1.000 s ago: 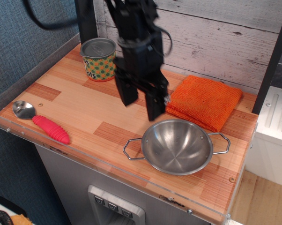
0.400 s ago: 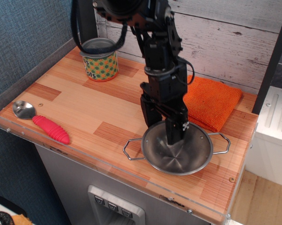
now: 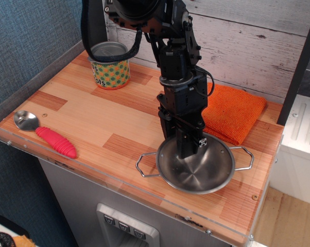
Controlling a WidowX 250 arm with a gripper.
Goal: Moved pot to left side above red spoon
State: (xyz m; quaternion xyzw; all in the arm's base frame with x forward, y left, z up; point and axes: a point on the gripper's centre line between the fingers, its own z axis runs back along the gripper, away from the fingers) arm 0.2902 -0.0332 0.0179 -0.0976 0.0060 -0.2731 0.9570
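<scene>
The shiny steel pot (image 3: pixel 204 172) with two wire loop handles sits at the front right of the wooden counter. My gripper (image 3: pixel 179 146) reaches down onto its back-left rim. One finger (image 3: pixel 190 146) is inside the bowl and the other is outside the rim, with the jaws closed on the rim between them. The red spoon (image 3: pixel 48 137), with a silver bowl and a ridged red handle, lies at the front left edge, far from the pot.
A can with a green-orange dotted label (image 3: pixel 109 66) stands at the back left. A folded orange cloth (image 3: pixel 232 110) lies at the back right, just behind the pot. A clear raised lip (image 3: pixel 93 172) runs along the counter's front and left edges.
My gripper has come down from above the counter's middle onto the pot's back rim and narrowed its jaws there. The pot has shifted slightly to the right.
</scene>
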